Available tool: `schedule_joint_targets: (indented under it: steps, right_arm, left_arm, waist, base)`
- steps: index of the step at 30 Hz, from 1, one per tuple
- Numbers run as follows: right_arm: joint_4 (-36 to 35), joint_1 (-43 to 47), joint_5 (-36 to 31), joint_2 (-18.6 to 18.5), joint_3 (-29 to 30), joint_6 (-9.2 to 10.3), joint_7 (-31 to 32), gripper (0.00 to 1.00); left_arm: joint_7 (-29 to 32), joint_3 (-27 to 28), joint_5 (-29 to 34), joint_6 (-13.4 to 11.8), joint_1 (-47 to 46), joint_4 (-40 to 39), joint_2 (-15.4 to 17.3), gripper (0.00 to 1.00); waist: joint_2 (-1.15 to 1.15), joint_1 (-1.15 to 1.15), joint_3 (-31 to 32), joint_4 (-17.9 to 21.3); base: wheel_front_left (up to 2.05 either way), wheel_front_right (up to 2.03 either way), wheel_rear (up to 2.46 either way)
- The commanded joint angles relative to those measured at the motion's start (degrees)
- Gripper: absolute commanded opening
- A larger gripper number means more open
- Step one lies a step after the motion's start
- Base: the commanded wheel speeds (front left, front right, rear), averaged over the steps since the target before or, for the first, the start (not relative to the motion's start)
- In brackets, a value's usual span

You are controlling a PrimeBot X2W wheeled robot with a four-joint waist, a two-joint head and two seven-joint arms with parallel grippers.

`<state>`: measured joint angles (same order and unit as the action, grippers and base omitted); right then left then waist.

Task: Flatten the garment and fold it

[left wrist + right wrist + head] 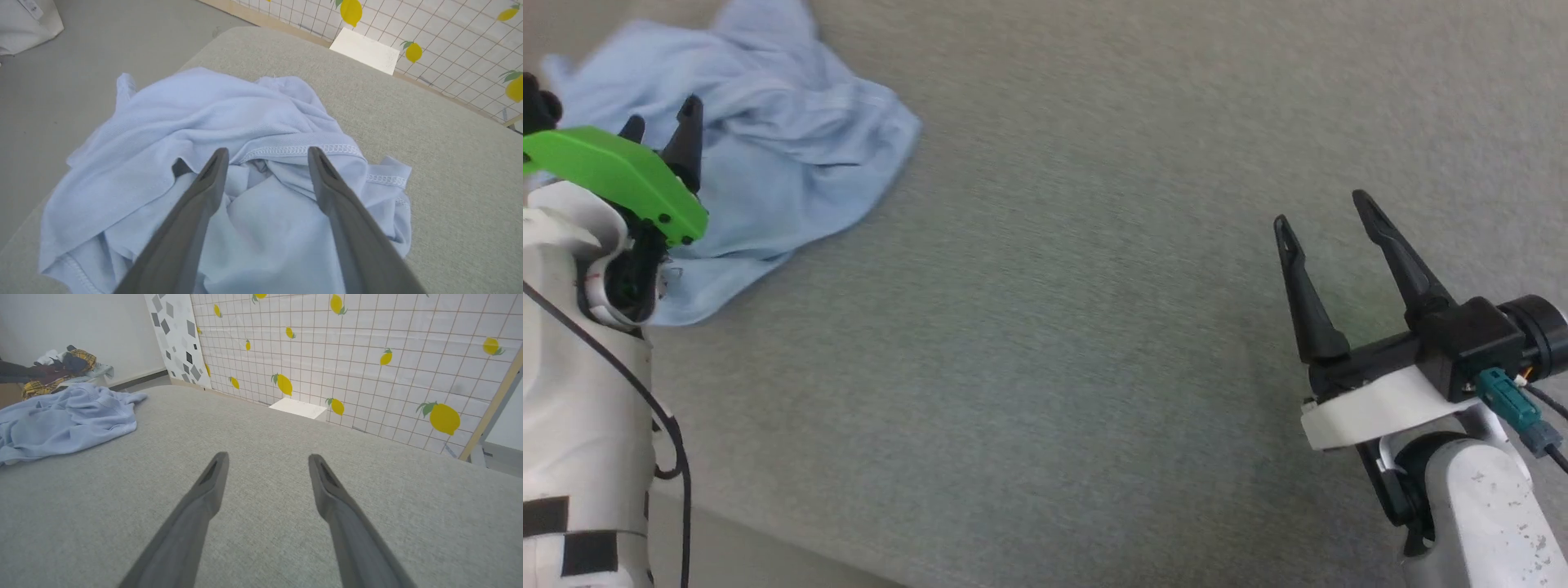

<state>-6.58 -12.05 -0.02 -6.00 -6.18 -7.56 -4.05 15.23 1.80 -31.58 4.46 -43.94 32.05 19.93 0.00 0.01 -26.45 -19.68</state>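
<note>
1. Hovering over the garment [792,147], the left gripper [662,118] has its fingers spread wide w/ nothing between them. In the left wrist view the tips frame a stitched hem [302,150] and the bunched middle of the heap. Can't tell if the tips touch cloth.
2. Garment = light blue tee, crumpled in layers at the far-left part of the grey padded surface [1054,327], right up by its left edge. No sleeve or side is laid out flat.
3. Right gripper [1321,210]: fingers wide apart too, empty, over bare surface, well apart from the tee. Prob. parked there because the cloth lies on the other arm's side.
4. Why left arm leads: it's the near one, and it points at a slant at the heap. Looks like an approach for a first pinch.
5. Progress, my read: very start. Nothing flattened, no fold made.
6. Next move prob. needs a grip on one edge, e.g. that hem, not the bunched middle. Then drag toward centre so both arms can reach.
7. Risks: jersey is soft, so fingers may catch several layers at once. Being so near the edge, the tee could slide off.
8. Bkgd: lemon-print grid wall [367,355] and a pile of other clothes [61,363], not part of the job.
</note>
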Motion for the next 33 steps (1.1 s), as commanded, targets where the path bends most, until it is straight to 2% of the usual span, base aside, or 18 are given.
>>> schedule_joint_targets:
  steps: [1, 12, 13, 14, 15, 18, 27, 33]
  right_arm:
    - [-0.30, -0.95, 0.17, -0.16, -0.10, 0.08, -0.26, 1.00]
    - [0.51, -1.01, 0.47, -0.05, 0.08, 0.08, -1.17, 1.00]
    - [0.65, -1.09, 0.54, -0.03, 0.11, 0.08, -1.23, 1.00]
    - [0.79, -1.13, 0.60, -0.03, 0.12, 0.08, -1.35, 1.00]
    - [0.97, -1.17, 0.68, 0.01, 0.09, 0.08, -1.45, 1.00]
    - [1.66, -1.23, 0.86, 0.25, -0.28, 0.08, -1.69, 1.00]
    - [6.59, -0.32, 2.67, 1.72, -0.90, 0.08, -4.63, 1.00]
    - [10.26, 2.17, 3.98, 2.80, 0.04, 0.08, -6.79, 1.00]
  left_arm:
    - [1.59, 0.49, -1.13, -0.58, -1.05, 0.91, 0.35, 1.00]
    - [19.09, 1.80, -7.46, -5.03, 2.96, 6.43, -0.82, 1.00]
    - [21.39, 1.50, -7.94, -5.34, 3.60, 6.61, -1.06, 0.66]
    - [23.10, 1.17, -8.22, -5.42, 4.10, 6.55, -1.17, 0.48]
    - [24.49, 0.92, -8.46, -5.30, 4.59, 6.06, -1.00, 0.00]
    - [21.83, 1.17, -7.54, -4.87, 5.36, 3.10, 0.32, 0.00]
    - [-2.27, 1.05, 4.08, -3.98, 4.32, -4.94, 9.04, 0.00]
    - [-13.07, -0.98, 11.02, -4.35, 1.14, -9.08, 12.99, 0.00]
  waist:
    - [0.00, -0.01, -7.30, 7.27]
    - [0.00, -0.01, -7.74, 8.77]
    - [0.00, -0.01, -7.50, 8.70]
    - [0.00, -0.01, -7.19, 8.60]
    - [0.00, -0.01, -6.82, 8.49]
    - [0.00, -0.01, -5.30, 8.23]
    - [0.00, -0.01, 4.62, 8.49]
    - [0.00, -0.01, 12.10, 10.09]
  base:
    - [0.00, 0.00, 0.00]
    - [0.00, 0.00, 0.00]
    - [0.00, 0.00, 0.00]
    - [0.00, 0.00, 0.00]
    - [0.00, 0.00, 0.00]
    - [0.00, 0.00, 0.00]
    - [0.00, 0.00, 0.00]
    - [0.00, 0.00, 0.00]
